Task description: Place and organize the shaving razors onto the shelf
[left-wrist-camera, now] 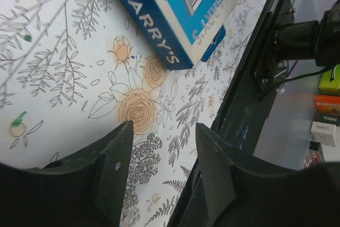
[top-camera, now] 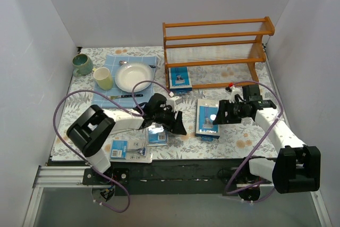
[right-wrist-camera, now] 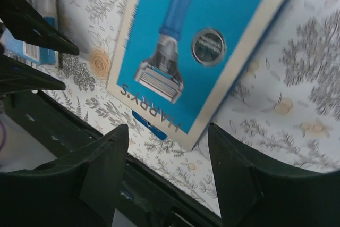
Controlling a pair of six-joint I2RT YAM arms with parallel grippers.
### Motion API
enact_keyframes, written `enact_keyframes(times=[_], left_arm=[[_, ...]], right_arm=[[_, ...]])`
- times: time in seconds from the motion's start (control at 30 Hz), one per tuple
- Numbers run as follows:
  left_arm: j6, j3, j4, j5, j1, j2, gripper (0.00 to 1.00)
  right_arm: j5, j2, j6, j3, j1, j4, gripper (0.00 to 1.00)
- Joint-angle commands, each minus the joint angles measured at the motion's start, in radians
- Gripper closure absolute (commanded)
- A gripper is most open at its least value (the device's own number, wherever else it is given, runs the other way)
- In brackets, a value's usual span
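Floral tablecloth [top-camera: 239,136], white walls [top-camera: 106,3], shelf [top-camera: 215,51] at back

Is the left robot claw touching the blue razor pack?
Apart. The left wrist view shows bare flowery tablecloth between the open left gripper and the razor pack.

Orange-brown wooden three-tier shelf [top-camera: 218,51] walls off the table's [top-camera: 239,136] far right. Blue-and-white carded razor pack [top-camera: 179,77] fills its lower left end; rest of that front open. Mid-table tight: left gripper [top-camera: 179,127] and right gripper [top-camera: 217,116] near each other, second flat razor pack [top-camera: 204,125] between.
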Motion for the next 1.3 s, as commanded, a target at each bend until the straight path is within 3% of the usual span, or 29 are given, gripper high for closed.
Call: enact_keyframes(times=[0.0,0.2,0.43,0.7,0.87,1.07,1.27], left_arm=[[-0.043,0.075,0.06,0.002,-0.046,0.11,0.52],[-0.082,0.218,0.116,-0.011,-0.094,0.293,0.58],[-0.077,0.385,0.064,-0.023,-0.109,0.409,0.59],[-0.05,0.355,0.024,-0.083,-0.108,0.376,0.58],[0.031,0.408,0.005,-0.213,-0.106,0.408,0.55],[0.059,0.496,-0.026,-0.179,-0.074,0.454,0.55],[0.01,0.384,0.011,-0.146,-0.083,0.388,0.55]], right_arm=[[-0.14,-0.039,0.14,-0.128,-0.103,-0.018,0.32],[-0.198,-0.127,0.16,-0.235,-0.14,-0.016,0.34],[-0.171,-0.064,0.171,-0.279,-0.177,0.031,0.43],[-0.123,-0.007,0.151,-0.229,-0.346,-0.025,0.45],[-0.08,0.019,0.105,-0.166,-0.433,-0.122,0.45],[-0.08,0.05,0.1,-0.176,-0.467,-0.102,0.44],[-0.201,0.053,0.137,-0.271,-0.467,0.008,0.44]])
